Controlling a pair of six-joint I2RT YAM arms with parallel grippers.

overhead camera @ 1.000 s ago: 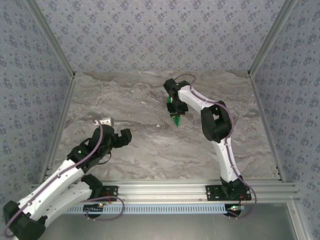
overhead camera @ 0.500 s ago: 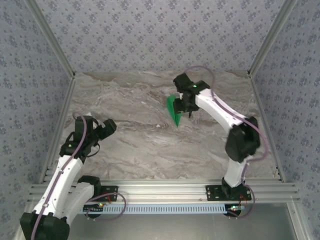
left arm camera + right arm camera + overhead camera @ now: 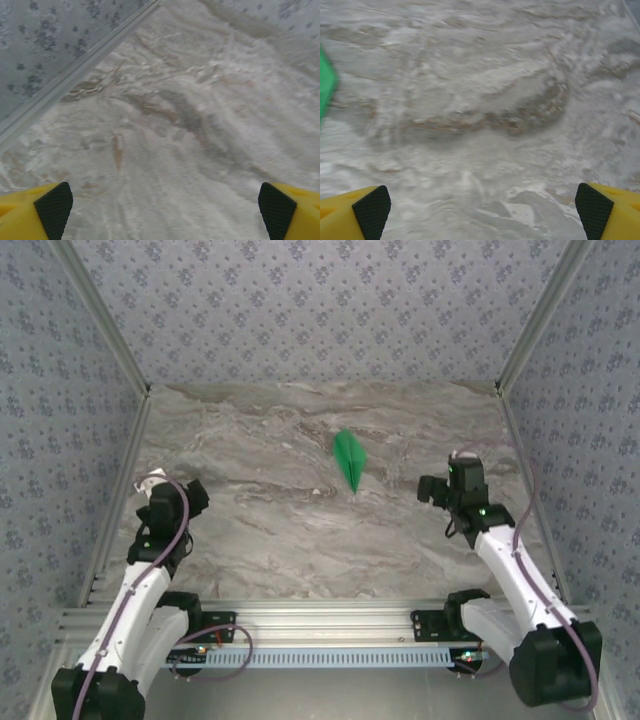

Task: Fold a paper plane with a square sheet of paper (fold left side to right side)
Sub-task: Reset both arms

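Note:
The square sheet of paper is folded into a slim green paper plane [image 3: 349, 460]. It lies free on the marble table [image 3: 280, 530], past the middle, with its point toward the arms. In the right wrist view a bit of the paper plane [image 3: 326, 85] shows at the left edge. My right gripper [image 3: 452, 478] is well to the right of the plane and nearer the front. It is open [image 3: 482, 205], with bare table between its fingers. My left gripper [image 3: 155, 490] is by the table's left edge, also open [image 3: 165, 205] and holding nothing.
Patterned walls close the table in at the back and both sides. A metal frame rail [image 3: 75, 75] runs along the left edge close to my left gripper. A rail [image 3: 330, 620] carrying the arm bases crosses the front.
My right gripper opened and let go of the paper plane, then pulled back to the right and toward the front. The left arm drew back toward the left edge. The plane stays on the table.

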